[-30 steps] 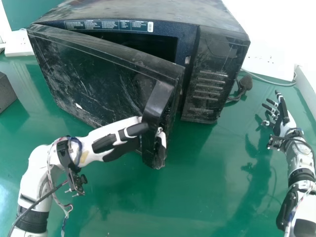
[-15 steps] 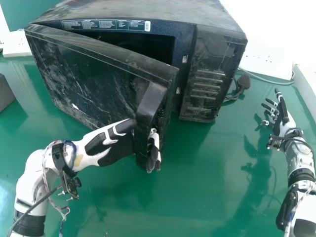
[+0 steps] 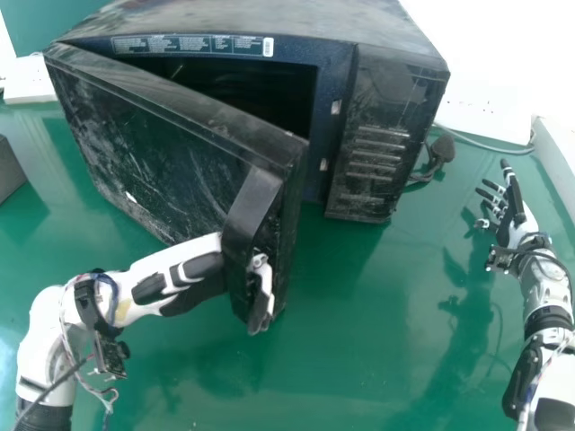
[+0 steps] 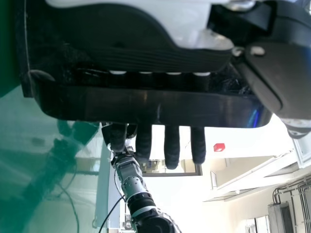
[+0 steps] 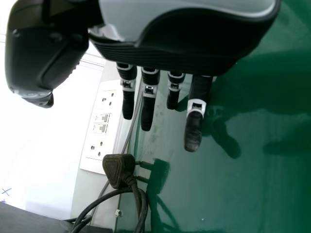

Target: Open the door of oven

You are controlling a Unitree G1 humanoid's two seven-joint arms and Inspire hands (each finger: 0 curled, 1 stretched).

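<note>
The head view looks forward and down over the table [image 3: 359, 350]; wrist views look closely along left fingers [image 3: 261, 301] and right fingers [image 3: 512, 182]; head and right wrist views share the plug [image 5: 116, 167].

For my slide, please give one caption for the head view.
Left hand at the handle of the partly open oven door; right hand apart.

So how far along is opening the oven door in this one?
Done: the door already stands partly open, showing the dark interior.
In hand: the left robot hand is at the handle, its fingers passing behind it.
Left: probably swinging the door wider, as it still slants across the front, then freeing that hand from the handle.
</note>
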